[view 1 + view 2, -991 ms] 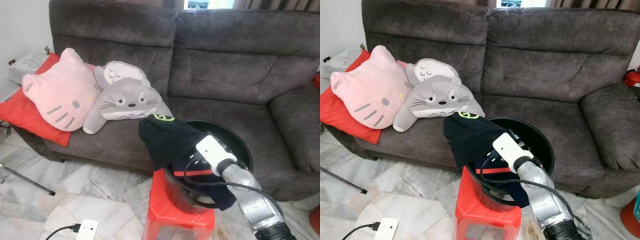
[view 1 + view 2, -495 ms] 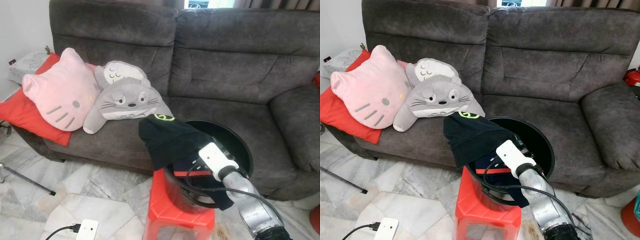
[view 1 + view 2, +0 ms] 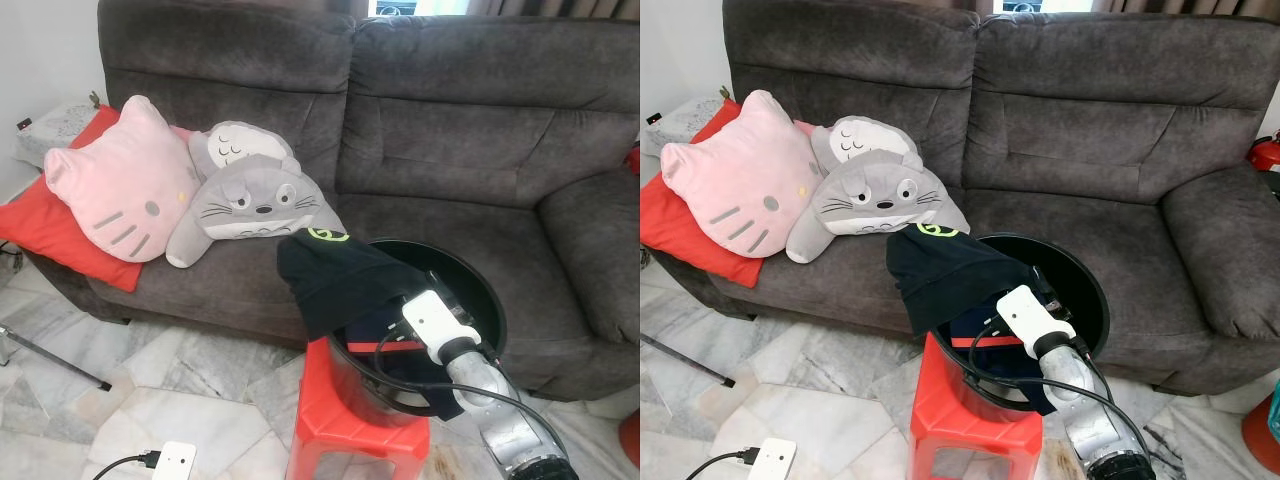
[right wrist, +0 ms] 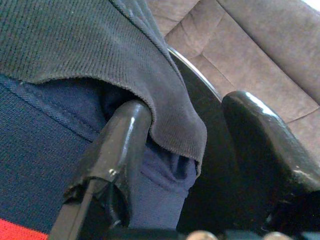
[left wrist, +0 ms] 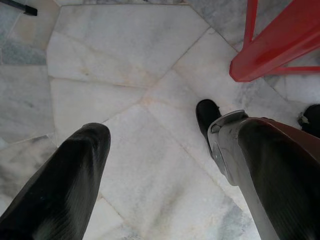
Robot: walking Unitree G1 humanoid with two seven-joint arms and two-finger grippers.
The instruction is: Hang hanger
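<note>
Black ribbed cloth, a dark garment [image 3: 335,278], lies draped over the near-left rim of a black tub [image 3: 485,290] that stands on a red plastic stool [image 3: 340,420] in front of a grey sofa [image 3: 450,150]. Under it a navy garment with a red stripe [image 3: 385,335] hangs down inside the tub. No hanger can be made out; if one is here, it is likely buried among these clothes, so the clothing is what the coming move turns on.

The right pincer [image 4: 185,150] is at the tub's near rim, reaching in from the robot's right. Its two black fingers [image 4: 120,150] are spread apart and hold nothing: one finger sits tucked under the hem of the ribbed cloth against the navy fabric, the other stands clear over the tub's dark wall. The ribbed garment thus lies just ahead of and to the left of this pincer, its hem running across the line of the fingers, which suits a pinch on that edge. This arm is by far the nearer one.

The left pincer [image 5: 160,150] hangs idle low over the marble floor [image 5: 125,60] beside the stool's leg, fingers spread and empty.
</note>
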